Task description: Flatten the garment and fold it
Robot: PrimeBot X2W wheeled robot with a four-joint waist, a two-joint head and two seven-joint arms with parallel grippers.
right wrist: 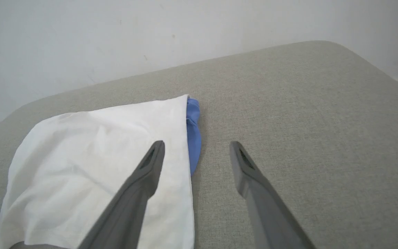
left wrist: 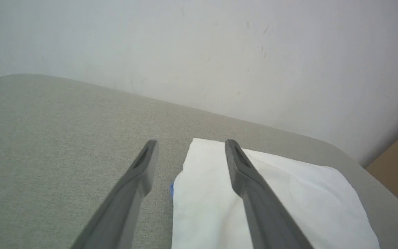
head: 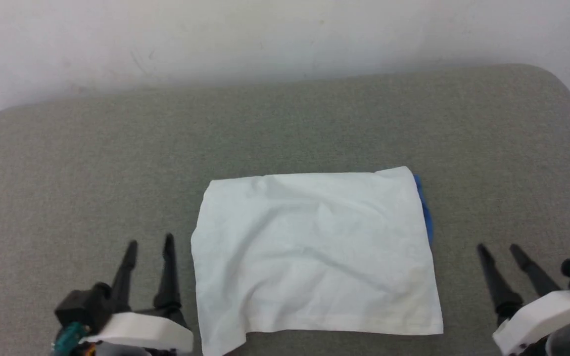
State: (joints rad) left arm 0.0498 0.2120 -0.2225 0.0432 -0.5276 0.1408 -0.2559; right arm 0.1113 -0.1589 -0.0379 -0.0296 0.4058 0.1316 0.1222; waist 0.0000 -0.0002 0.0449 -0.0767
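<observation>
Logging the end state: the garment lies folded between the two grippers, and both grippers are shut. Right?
Not quite. The garment does lie folded between them, but the left gripper and right gripper are both open, fingers apart, as the head view shows.

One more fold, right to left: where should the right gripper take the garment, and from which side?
Probably take the garment by its right edge, near the close corner, coming in low from the right along the table. There the layers look flush, whereas farther back a blue strip pokes out. The right gripper stands open beside that edge.
</observation>
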